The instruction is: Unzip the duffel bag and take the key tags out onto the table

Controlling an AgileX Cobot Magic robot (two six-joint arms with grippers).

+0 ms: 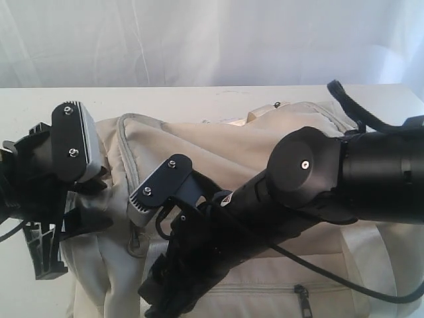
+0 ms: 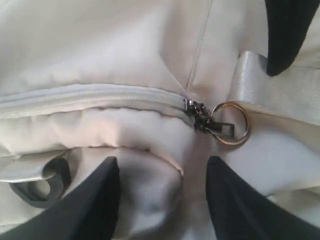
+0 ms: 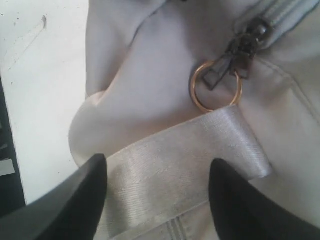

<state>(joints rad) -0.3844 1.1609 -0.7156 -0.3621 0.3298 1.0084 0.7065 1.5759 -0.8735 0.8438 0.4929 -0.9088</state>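
The cream duffel bag (image 1: 218,152) fills the middle of the table (image 1: 199,96). Its grey zipper (image 2: 90,96) is shut, ending at a dark slider (image 2: 198,116) with a metal pull ring (image 2: 230,123). My left gripper (image 2: 162,172) is open, its fingers (image 2: 95,200) straddling a bulge of bag fabric just short of the slider. My right gripper (image 3: 157,170) is open over a pale webbing handle (image 3: 185,160), close to the same ring (image 3: 216,86). The key tags are hidden.
The right arm (image 1: 311,179) reaches across the bag toward its left end, close to the left arm (image 1: 59,159). A black finger (image 2: 287,30) of the other gripper shows beside the webbing. A second zipper pull (image 1: 303,297) lies on the bag's front.
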